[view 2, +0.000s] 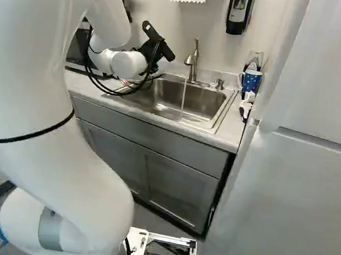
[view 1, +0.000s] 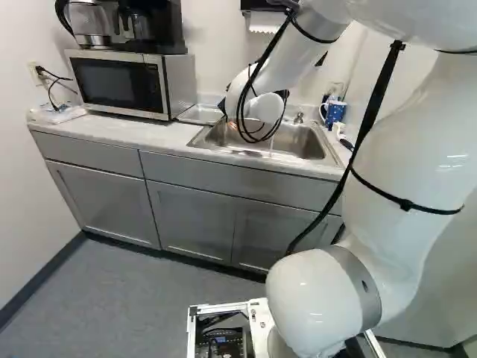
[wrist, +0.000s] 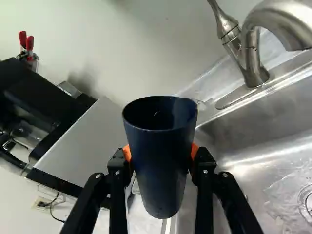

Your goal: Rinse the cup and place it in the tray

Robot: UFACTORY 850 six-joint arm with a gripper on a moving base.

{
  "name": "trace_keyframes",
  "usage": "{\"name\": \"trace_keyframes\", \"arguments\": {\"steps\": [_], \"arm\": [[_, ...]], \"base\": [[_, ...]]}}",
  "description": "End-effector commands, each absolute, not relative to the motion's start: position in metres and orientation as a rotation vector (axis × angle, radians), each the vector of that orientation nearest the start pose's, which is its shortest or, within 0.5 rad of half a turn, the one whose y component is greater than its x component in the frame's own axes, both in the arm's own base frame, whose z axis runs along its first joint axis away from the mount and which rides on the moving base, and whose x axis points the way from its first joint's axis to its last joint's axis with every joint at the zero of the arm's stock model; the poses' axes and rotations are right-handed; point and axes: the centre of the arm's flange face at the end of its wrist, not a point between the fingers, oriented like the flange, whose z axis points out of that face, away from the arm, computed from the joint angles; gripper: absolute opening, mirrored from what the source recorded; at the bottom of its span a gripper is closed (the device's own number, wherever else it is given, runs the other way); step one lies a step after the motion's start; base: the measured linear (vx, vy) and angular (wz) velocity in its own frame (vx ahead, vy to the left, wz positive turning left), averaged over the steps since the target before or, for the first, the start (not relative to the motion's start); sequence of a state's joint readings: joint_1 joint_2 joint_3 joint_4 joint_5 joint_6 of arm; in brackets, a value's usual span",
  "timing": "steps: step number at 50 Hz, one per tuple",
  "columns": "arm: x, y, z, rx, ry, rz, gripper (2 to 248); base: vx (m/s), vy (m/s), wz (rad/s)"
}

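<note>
The dark blue cup point(wrist: 158, 165) is up by the sink point(view 2: 205, 117), squeezed between both orange pads point(wrist: 127, 153) of the claw point(view 2: 158, 50), fingers parted around it. Only the wrist view clearly shows that grip, while the right base view catches water point(view 2: 183, 97) running from the faucet point(view 2: 193, 60).

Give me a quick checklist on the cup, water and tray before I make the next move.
1. Gripper shut on the cup from both sides: ok, orange pads sit at opposite walls.
2. Water running: ok, a stream falls from the faucet into the sink.
3. Cup under the stream: not ok, it is off to one side of the faucet.
4. Cup's inside rinsed: cannot tell.
5. Tray located: cannot tell, nothing shows plainly as one.
</note>
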State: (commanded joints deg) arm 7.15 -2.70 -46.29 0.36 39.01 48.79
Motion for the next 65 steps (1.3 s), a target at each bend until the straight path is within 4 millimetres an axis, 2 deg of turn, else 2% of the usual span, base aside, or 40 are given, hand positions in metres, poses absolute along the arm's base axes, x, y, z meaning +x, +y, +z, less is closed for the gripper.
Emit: {"name": "trace_keyframes", "arguments": {"steps": [65], "arm": [[0.5061, 0.0631, 0.5369, -1.387, 1.19, -1.083, 125]], "base": [[0.0, 0.0, 0.0]]}}
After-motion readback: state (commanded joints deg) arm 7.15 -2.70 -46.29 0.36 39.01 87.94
